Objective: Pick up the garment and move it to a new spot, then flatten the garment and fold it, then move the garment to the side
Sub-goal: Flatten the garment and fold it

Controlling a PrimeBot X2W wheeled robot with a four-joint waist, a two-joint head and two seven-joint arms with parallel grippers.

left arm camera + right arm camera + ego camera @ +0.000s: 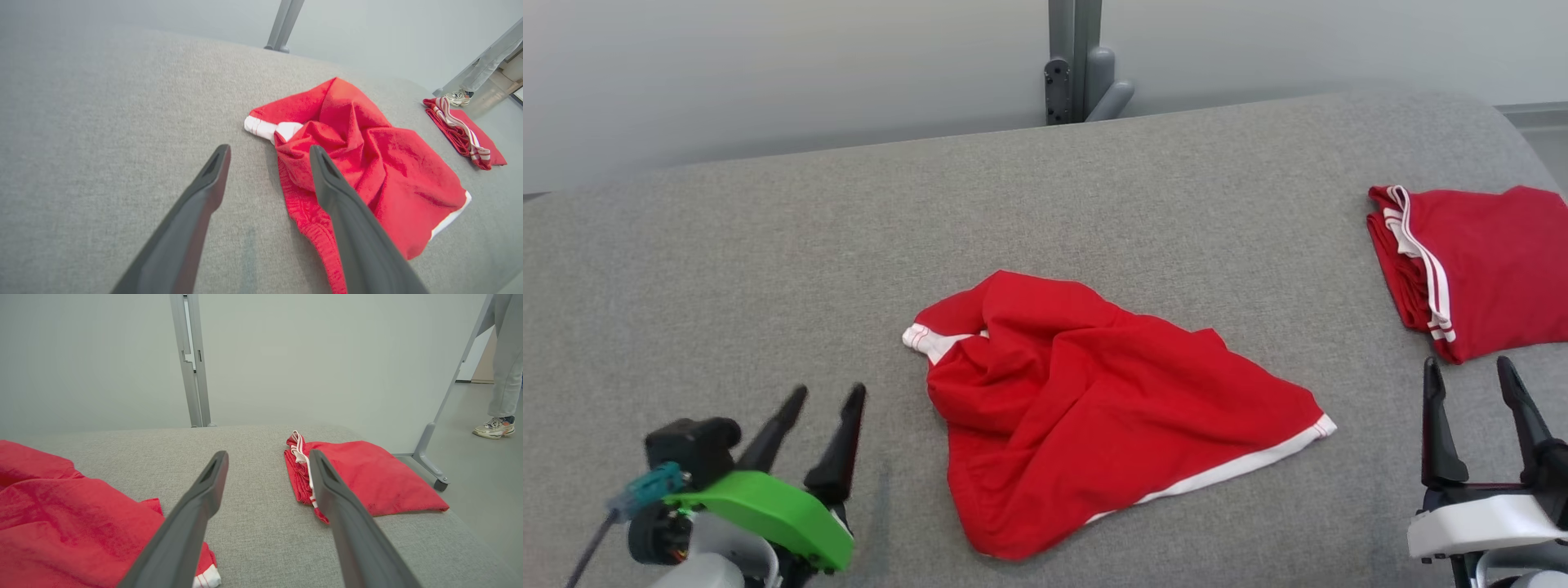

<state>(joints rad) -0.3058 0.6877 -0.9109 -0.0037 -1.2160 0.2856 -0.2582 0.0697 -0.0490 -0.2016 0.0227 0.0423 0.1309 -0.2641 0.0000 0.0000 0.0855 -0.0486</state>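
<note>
A red garment [1094, 408] with white trim lies crumpled in the middle of the grey padded table [768, 245]; it also shows in the left wrist view [367, 163] and at the left of the right wrist view [61, 518]. My left gripper [829, 396] stands open at the lower left, a short way left of the garment, holding nothing. In its own view the left gripper [269, 153] is open, its right finger over the cloth's edge. My right gripper [1470, 371] is open at the lower right, empty, as the right wrist view [267, 457] confirms.
A second red garment [1478, 269], folded with white stripes, lies at the table's right edge, just beyond my right gripper. A grey post [1074, 61] rises behind the table. A person's leg and shoe [496, 426] stand on the floor at the right.
</note>
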